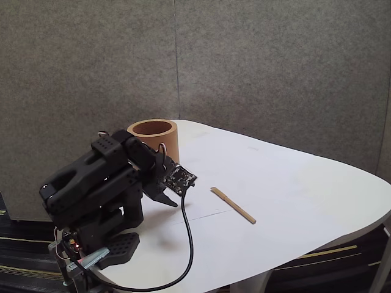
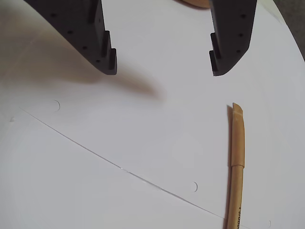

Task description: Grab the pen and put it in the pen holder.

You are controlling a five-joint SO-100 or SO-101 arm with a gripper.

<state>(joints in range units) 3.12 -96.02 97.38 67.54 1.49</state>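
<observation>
The pen (image 1: 233, 205) lies flat on the white bench (image 1: 293, 183), well clear of the pen holder (image 1: 153, 141) and out in the open, so it can be reached from above without anything in the way. The pen holder stands upright, mouth up, near the bench's back edge, just behind the folded arm (image 1: 98, 183). That puts it close enough to the robot for a short carry once the pen is lifted.

In the wrist view the jaws (image 2: 164, 67) are spread wide and hold nothing. They hang above bare bench, with the pen (image 2: 237, 162) off to the lower right of them, not yet between the fingers (image 2: 102, 47). The wide gap looks like readiness for a grasp.

The pen is thin and lies low, so I judge the jaws must shift over it and come down almost to the bench, straddling the pen across its width, before they close.

A black cable (image 1: 186, 256) loops from the gripper back to the arm's base, but does not touch the pen.
</observation>
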